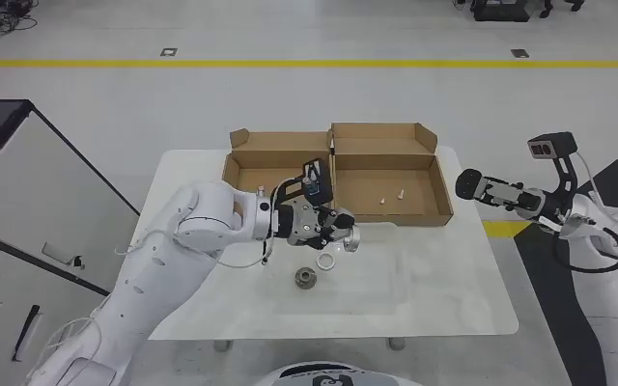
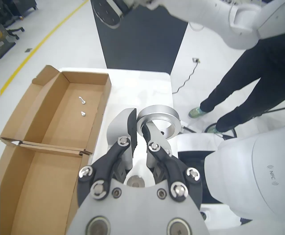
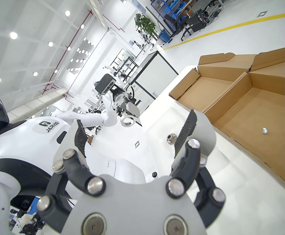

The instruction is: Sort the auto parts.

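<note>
Left gripper [image 2: 138, 124] clenched on metal ring [image 2: 158, 110] wall, one finger inside ring; right gripper [image 3: 135, 116] spread wide, well apart.

A pale glossy floor [image 1: 290, 96] spreads around the white worktop [image 1: 425, 282], crossed by a yellow line [image 1: 309, 64] along the far side. Round ceiling lights [image 3: 13, 35] shine from a white gridded ceiling [image 3: 37, 20], a red pipe [image 3: 66, 49] running below it. A leafy plant [image 3: 144, 23] stands near blue storage racks [image 3: 176, 9] and black office chairs [image 3: 178, 23]. A dark floor mat [image 2: 142, 44] lies beside the worktop, and a cable [image 2: 187, 77] trails across the floor from a small floor socket [image 2: 195, 59]
</note>
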Robot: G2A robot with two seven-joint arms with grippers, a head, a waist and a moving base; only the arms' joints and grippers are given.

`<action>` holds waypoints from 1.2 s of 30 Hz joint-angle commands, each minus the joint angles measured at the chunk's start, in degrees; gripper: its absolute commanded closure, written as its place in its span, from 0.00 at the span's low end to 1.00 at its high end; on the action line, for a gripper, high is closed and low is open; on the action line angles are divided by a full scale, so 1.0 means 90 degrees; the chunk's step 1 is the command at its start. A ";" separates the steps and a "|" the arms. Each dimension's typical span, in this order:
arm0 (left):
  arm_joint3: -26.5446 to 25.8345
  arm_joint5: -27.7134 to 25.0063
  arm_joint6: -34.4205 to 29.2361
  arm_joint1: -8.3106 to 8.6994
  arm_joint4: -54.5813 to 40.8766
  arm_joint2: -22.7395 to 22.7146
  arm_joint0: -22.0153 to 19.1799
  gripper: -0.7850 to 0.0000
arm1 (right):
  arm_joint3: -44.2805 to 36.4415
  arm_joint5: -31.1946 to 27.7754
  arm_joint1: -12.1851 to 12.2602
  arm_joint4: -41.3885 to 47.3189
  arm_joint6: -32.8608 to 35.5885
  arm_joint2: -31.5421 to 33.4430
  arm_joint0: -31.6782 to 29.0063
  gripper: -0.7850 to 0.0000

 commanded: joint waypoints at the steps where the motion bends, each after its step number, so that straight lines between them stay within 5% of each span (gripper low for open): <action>1: 0.0062 -0.0255 0.0174 0.0043 -0.0389 -0.0176 0.0098 1.00 | 0.0000 0.0000 0.0000 0.0000 0.0000 0.0000 0.0000 0.00; 13: 0.0581 -0.1804 0.0732 0.0243 -0.2441 -0.0683 0.0395 1.00 | 0.0000 0.0000 0.0000 0.0000 0.0000 0.0000 0.0000 0.00; 22: 0.0459 -0.1804 0.1111 0.0268 -0.3883 -0.0718 0.0445 1.00 | 0.0000 0.0000 0.0000 0.0000 0.0000 0.0000 0.0000 0.00; 36: 0.0002 -0.1804 0.0381 0.0072 -0.5871 -0.1114 0.0633 1.00 | 0.0000 0.0000 0.0000 0.0000 0.0000 0.0000 0.0000 0.00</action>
